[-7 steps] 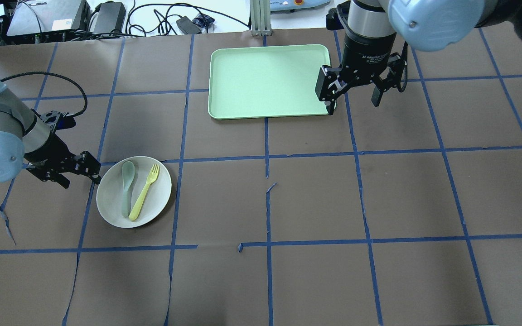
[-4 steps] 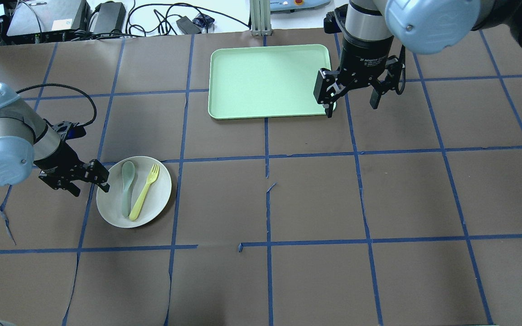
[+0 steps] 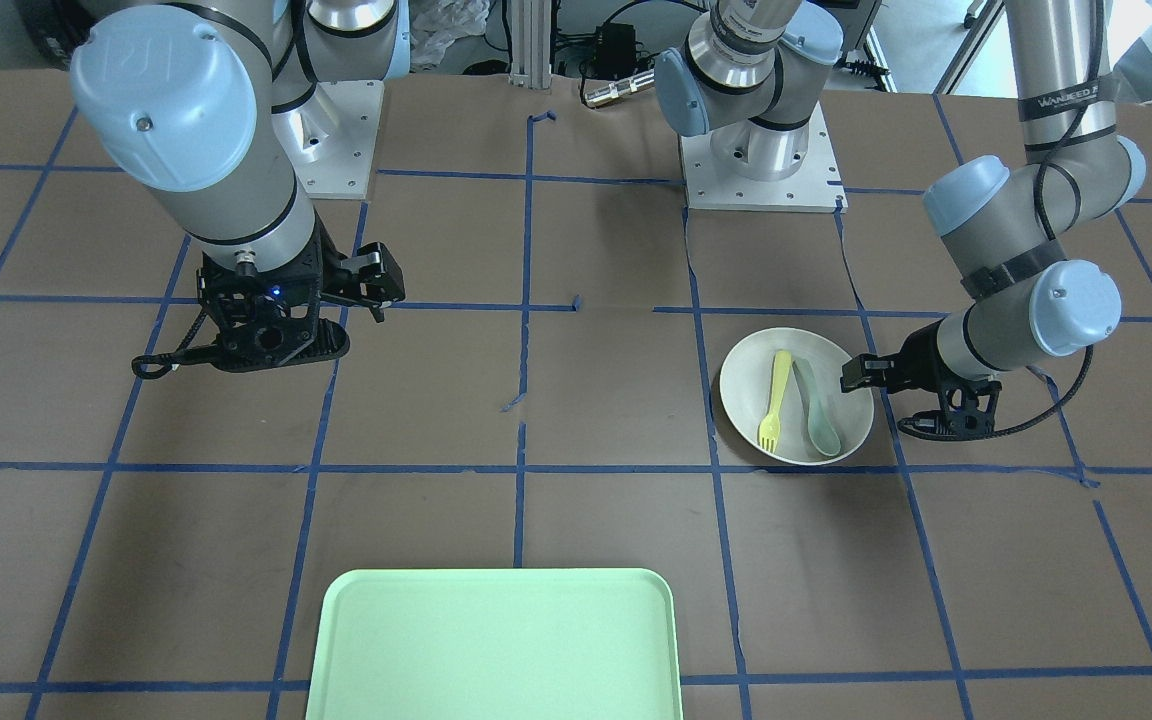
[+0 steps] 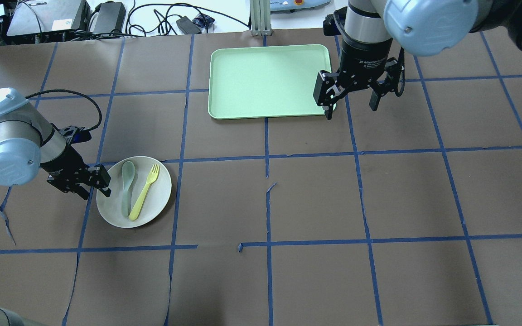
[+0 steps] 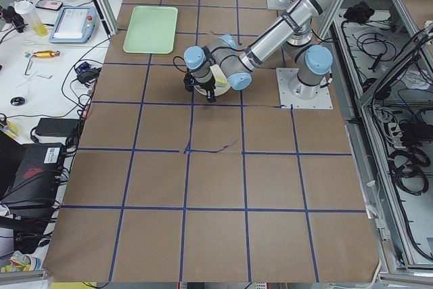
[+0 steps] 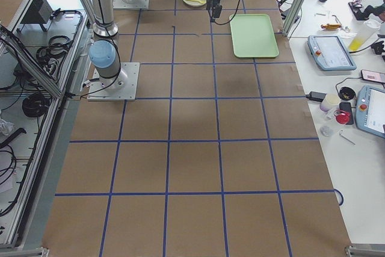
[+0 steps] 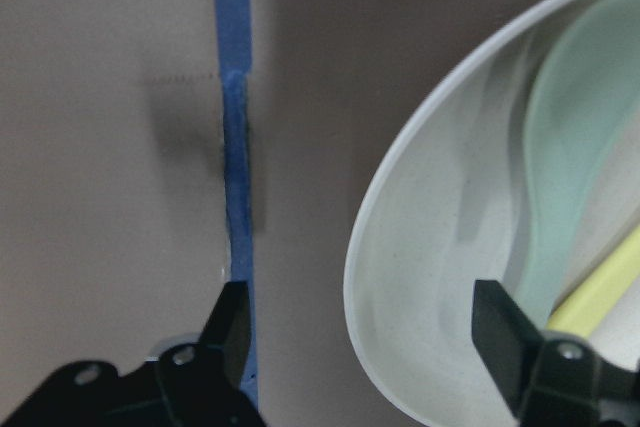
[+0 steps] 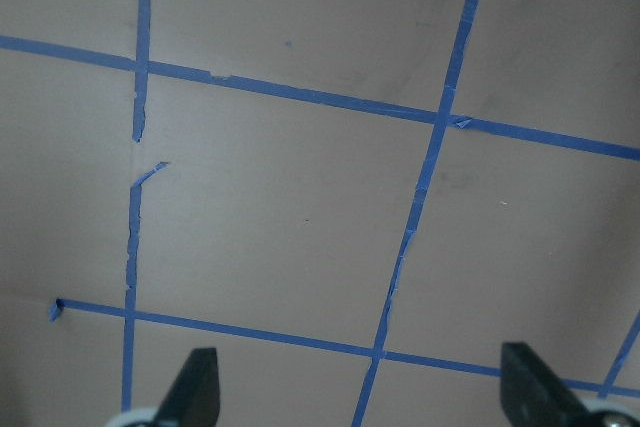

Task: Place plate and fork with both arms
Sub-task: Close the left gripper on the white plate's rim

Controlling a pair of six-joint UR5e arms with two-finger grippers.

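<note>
The off-white plate (image 4: 157, 199) lies on the table's left side, with the pale-yellow fork (image 4: 144, 192) and a grey-green spoon (image 4: 127, 188) lying in it. My left gripper (image 4: 93, 186) is open, low at the plate's left edge. In the left wrist view its fingers (image 7: 225, 322) straddle the plate's rim (image 7: 395, 182), one outside and one over the inside. In the front-facing view the plate (image 3: 746, 390) and fork (image 3: 774, 400) show beside the left gripper (image 3: 886, 400). My right gripper (image 4: 350, 107) is open and empty, held up near the tray's right front corner.
The rectangular mint-green tray (image 4: 265, 81) lies at the far middle of the table; it also shows in the front-facing view (image 3: 496, 645). Brown paper with blue tape lines covers the table (image 4: 315, 199). Cables and boxes (image 4: 107, 18) sit beyond the far edge.
My left gripper has moved down to straddle the plate's left rim. My right gripper has barely shifted and stays open.
</note>
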